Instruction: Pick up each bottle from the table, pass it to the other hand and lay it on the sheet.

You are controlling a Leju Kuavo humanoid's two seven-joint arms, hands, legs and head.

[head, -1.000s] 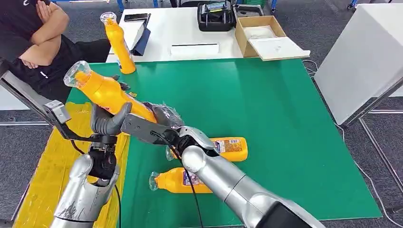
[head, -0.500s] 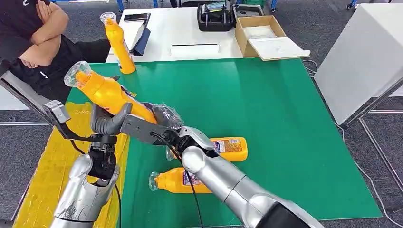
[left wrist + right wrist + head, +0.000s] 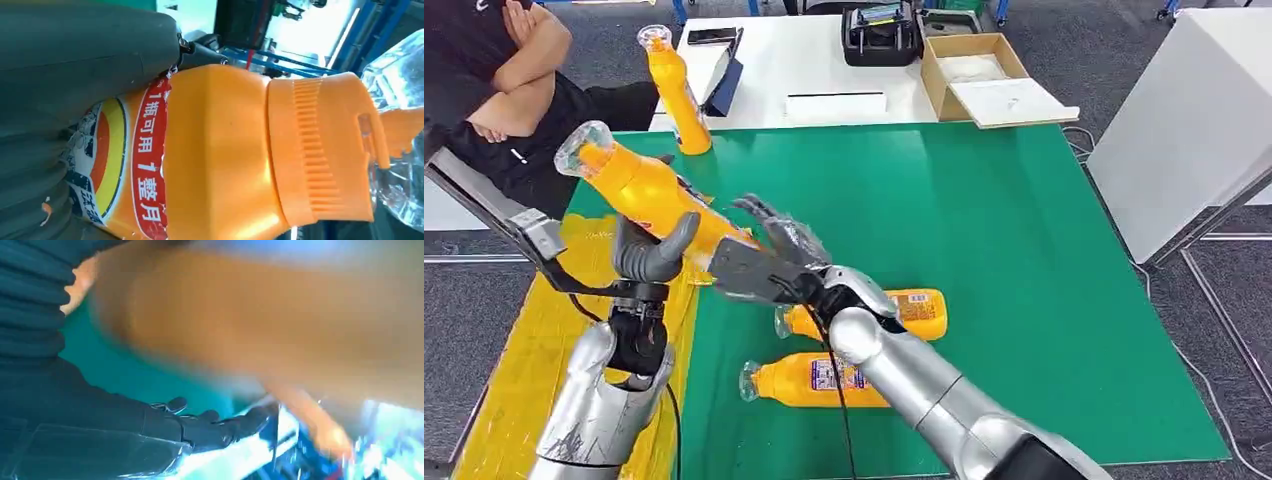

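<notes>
My left hand (image 3: pixel 652 255) grips an orange bottle (image 3: pixel 639 190) by its lower body, tilted, with its clear cap pointing up and to the left above the yellow sheet (image 3: pixel 519 350). The left wrist view shows that bottle (image 3: pixel 220 155) close up against the hand's thumb (image 3: pixel 75 65). Just to the bottle's right, my right hand (image 3: pixel 769 255) has its fingers spread and holds nothing. Its fingers (image 3: pixel 210 427) stretch out under the blurred bottle (image 3: pixel 260 320). Two more orange bottles (image 3: pixel 874 312) (image 3: pixel 814 382) lie on the green mat (image 3: pixel 984 250). Another one (image 3: pixel 676 95) stands upright at the mat's far left corner.
A person (image 3: pixel 494 90) sits with folded arms at the far left. Behind the mat, a white table carries a cardboard box (image 3: pixel 974 70), a black case (image 3: pixel 879 35) and a tablet. A white cabinet (image 3: pixel 1194 120) stands to the right.
My right hand has let go of the bottle and spread its fingers. The left hand has kept the bottle and moved it slightly up and to the left.
</notes>
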